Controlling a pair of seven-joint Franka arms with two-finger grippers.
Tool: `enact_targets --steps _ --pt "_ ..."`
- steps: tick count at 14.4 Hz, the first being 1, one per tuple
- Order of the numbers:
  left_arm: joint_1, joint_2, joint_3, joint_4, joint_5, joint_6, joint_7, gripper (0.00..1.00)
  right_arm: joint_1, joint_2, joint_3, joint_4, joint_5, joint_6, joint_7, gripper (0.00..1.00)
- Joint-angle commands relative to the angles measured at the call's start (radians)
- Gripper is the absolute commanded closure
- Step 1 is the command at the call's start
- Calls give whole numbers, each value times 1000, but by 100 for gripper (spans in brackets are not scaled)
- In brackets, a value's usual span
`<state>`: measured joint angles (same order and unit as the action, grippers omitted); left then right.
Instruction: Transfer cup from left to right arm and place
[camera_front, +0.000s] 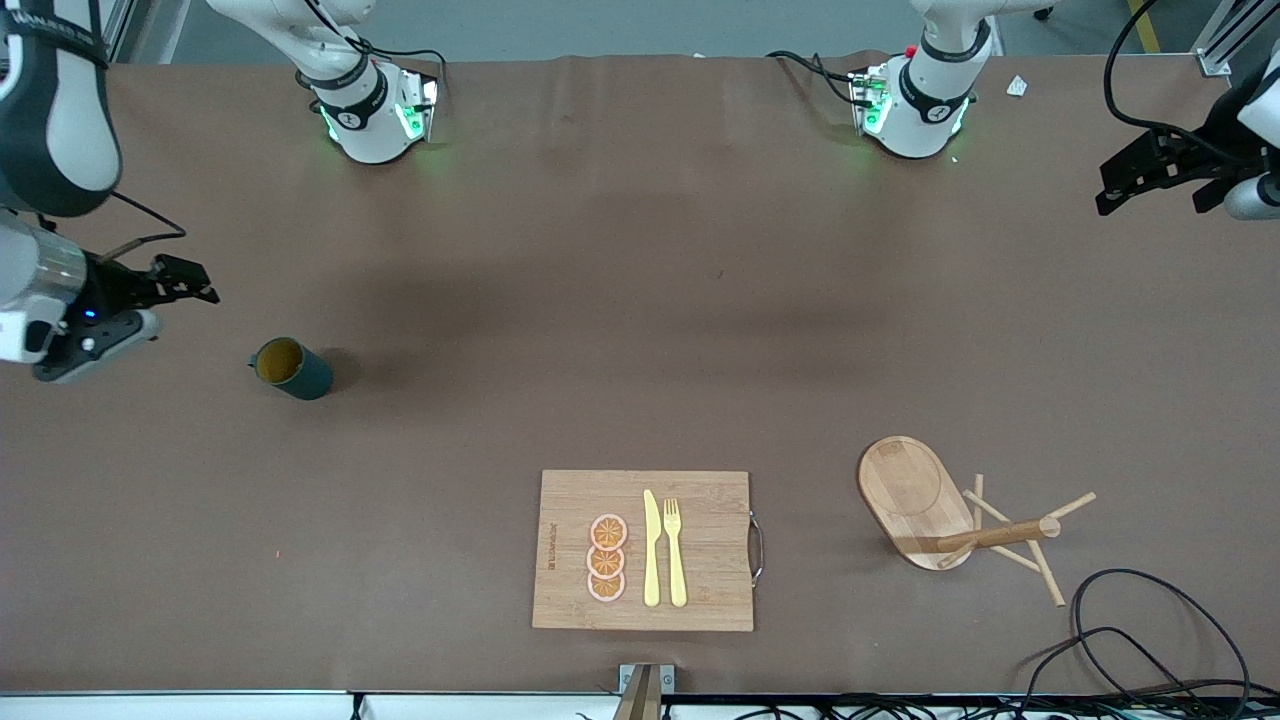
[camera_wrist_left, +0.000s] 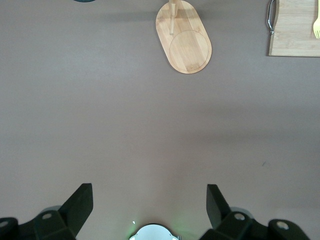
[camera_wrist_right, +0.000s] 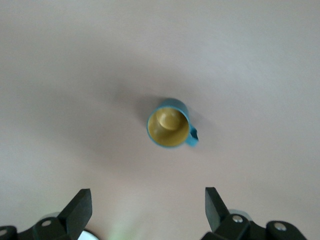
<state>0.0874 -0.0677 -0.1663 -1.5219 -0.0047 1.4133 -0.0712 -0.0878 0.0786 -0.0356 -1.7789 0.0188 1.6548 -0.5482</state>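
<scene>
We see the right gripper (camera_front: 185, 280) hanging in the air over the brown table (camera_front: 560, 300) at the right arm's end, its two fingers (camera_wrist_right: 77, 207) spread wide with nothing between them. The cup (camera_front: 291, 368) stands upright on the table near it, apart from the fingers, its yellow inside facing up and its small handle showing in the right wrist view (camera_wrist_right: 170, 128). The right arm comes in from that end of the table, its dark-and-white links high at the edge of the front view.

The left gripper (camera_front: 1135, 178) waits over the left arm's end of the table, also spread open and empty, as its fingers (camera_wrist_left: 80, 202) show.

Nearer the front camera lies a cutting board (camera_front: 700, 500) with a metal handle at the side toward the left arm's end. On it we see three orange slices (camera_front: 607, 558) in a row, a yellow knife (camera_front: 651, 550) and a yellow fork (camera_front: 675, 550) just beside each other. Toward the left arm's end is a wooden mug stand (camera_front: 915, 500), upright on its base with its pegs sticking out. Black cables (camera_front: 1150, 640) loop at the table's near corner. Both arm bases glow green.
</scene>
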Motion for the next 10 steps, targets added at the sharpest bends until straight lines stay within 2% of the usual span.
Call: enact_targets --steps 1,5,10 --pt "2 -15 -2 -23 -15 15 -1 0 -12 0 14 74 -31 -84 183 0" --pt "3 -29 -21 -63 -17 52 -1 0 31 -60 20 85 -30 -122 476 0" --pt "6 -87 -21 -139 -6 78 -2 0 56 -124 22 87 -30 -121 502 0"
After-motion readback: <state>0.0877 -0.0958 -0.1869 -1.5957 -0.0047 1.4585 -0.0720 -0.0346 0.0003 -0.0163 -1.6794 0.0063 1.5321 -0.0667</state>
